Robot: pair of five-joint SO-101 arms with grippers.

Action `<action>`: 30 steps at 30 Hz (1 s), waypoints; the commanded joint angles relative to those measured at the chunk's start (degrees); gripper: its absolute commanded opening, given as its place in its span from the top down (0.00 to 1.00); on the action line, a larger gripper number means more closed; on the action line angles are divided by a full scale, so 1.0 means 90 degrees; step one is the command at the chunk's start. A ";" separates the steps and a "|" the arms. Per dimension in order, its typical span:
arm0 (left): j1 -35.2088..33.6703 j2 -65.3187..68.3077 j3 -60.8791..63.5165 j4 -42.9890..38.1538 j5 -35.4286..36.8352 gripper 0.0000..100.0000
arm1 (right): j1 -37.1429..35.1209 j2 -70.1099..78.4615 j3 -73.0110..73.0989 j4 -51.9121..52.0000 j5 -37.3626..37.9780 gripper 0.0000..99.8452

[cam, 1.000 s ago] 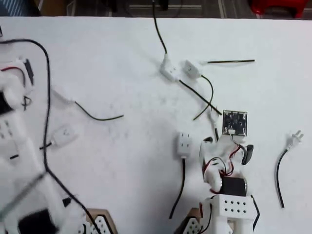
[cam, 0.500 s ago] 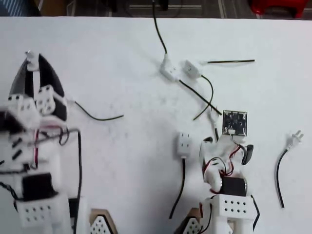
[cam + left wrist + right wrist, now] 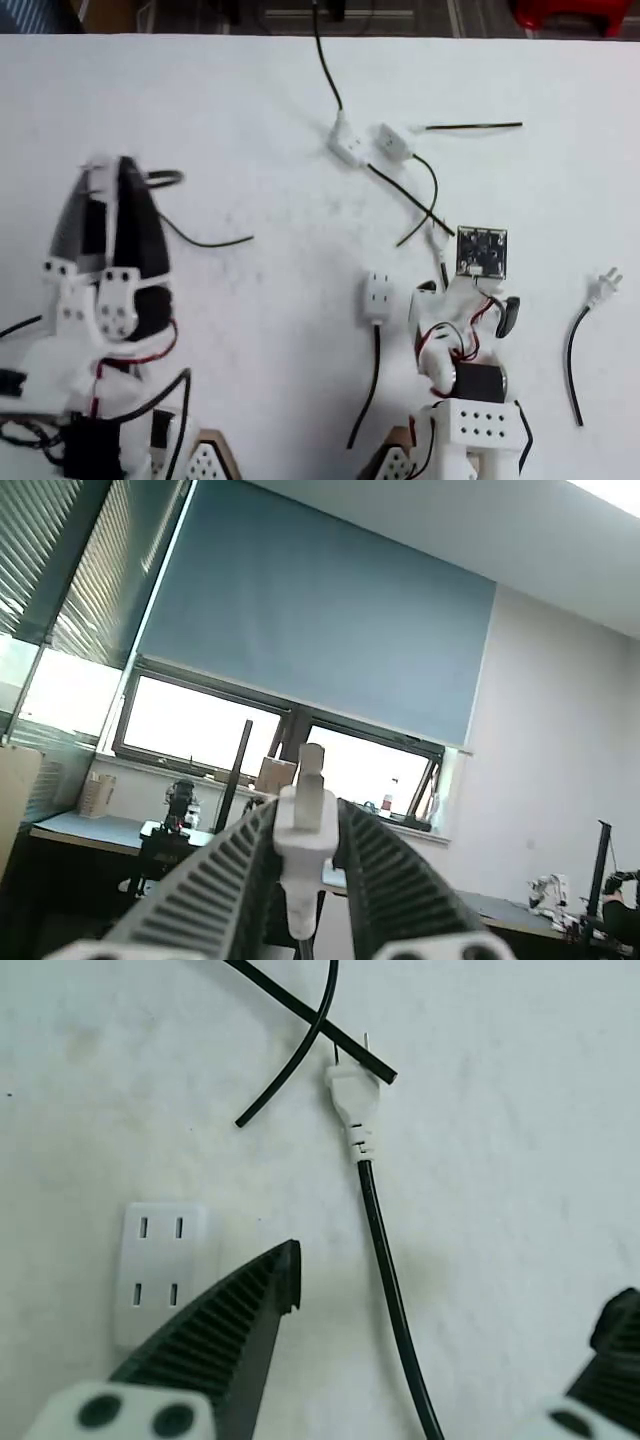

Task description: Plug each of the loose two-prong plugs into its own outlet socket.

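Note:
My left gripper (image 3: 100, 168) is shut on a white two-prong plug (image 3: 303, 820), raised off the table with the prongs pointing away; its black cord (image 3: 205, 240) trails to the right. My right gripper (image 3: 450, 1290) stands open just above the table, with a second white plug (image 3: 352, 1098) and its cord lying between and beyond the fingers. A white outlet block (image 3: 158, 1270) lies beside one finger; in the high view this outlet (image 3: 377, 296) sits left of the right gripper (image 3: 465, 300). A third plug (image 3: 604, 286) lies at the far right.
Two more white outlet pieces (image 3: 350, 148) (image 3: 392, 142) lie at the back centre with black cords crossing toward the right arm. A short loose cord (image 3: 470, 126) lies to the right of them. The table's middle left has a loose black cord on it.
The left arm has swung in from the table's left edge and moved right, carrying a plug. The right arm has kept still.

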 commanded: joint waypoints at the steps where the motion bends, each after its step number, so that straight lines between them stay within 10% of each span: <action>1: 0.0357 -0.0015 0.0000 -0.0127 0.0039 0.98 | -0.0005 -0.0269 -0.0733 -0.0073 0.0049 0.56; 12: 0.1372 -0.0015 0.0020 -0.0117 0.0029 0.98 | -0.1548 -0.1617 -0.5460 0.0122 0.0068 0.67; 17: 0.2330 -0.0005 0.0088 -0.0088 -0.0694 0.98 | -0.2515 -0.0151 -0.7297 0.0366 0.0186 0.91; 30: 0.3346 -0.0015 0.0518 -0.0088 -0.1397 0.98 | -0.5485 0.4440 -1.2991 0.3023 0.0518 0.98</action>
